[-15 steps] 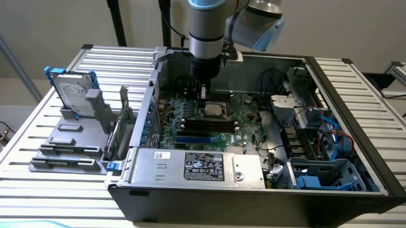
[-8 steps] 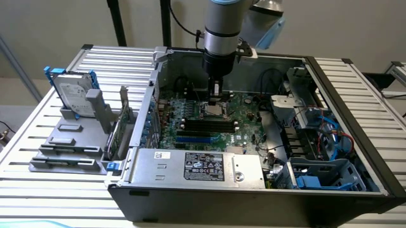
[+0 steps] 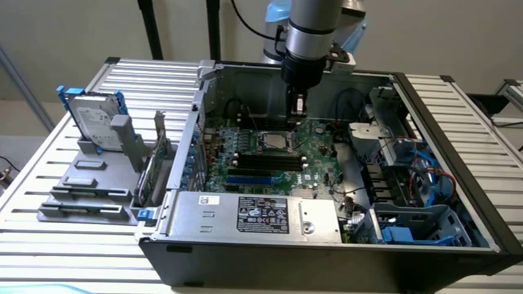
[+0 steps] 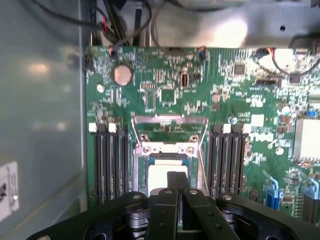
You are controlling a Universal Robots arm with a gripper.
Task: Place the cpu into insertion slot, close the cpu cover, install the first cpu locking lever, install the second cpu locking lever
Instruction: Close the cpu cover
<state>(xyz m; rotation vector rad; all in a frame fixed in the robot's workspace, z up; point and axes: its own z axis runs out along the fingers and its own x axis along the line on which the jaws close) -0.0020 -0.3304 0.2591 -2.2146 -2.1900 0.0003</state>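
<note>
Fingers pressed together, the end effector (image 4: pixel 176 176) hangs just above the cpu (image 4: pixel 159 179) lying in the insertion slot (image 4: pixel 141 167). The cpu cover (image 4: pixel 170 131) stands open beyond the slot.

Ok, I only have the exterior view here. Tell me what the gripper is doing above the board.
Observer: In the wrist view the gripper is shut, its fingers pressed together with nothing between them.
Operator: Report the cpu.
Observer: The cpu lies in the insertion slot, pale face up, right ahead of the fingertips. They do not touch it.
Operator: Check the cpu cover.
Observer: The cpu cover is open, swung off the slot, so the cpu is bare.
</note>
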